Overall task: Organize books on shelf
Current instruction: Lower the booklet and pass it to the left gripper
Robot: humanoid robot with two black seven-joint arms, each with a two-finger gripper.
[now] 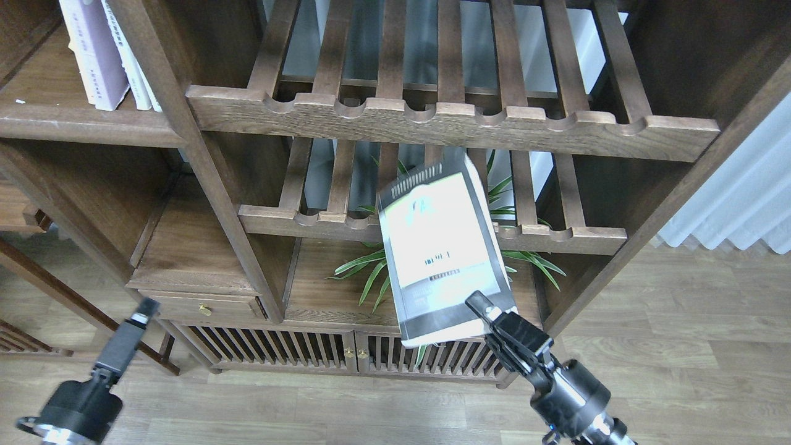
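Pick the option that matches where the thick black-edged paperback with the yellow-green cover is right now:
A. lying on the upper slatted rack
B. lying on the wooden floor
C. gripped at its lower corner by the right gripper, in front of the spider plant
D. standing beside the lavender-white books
C: the right gripper pinches the lower corner of the black-edged paperback, which hangs tilted in front of the spider plant.
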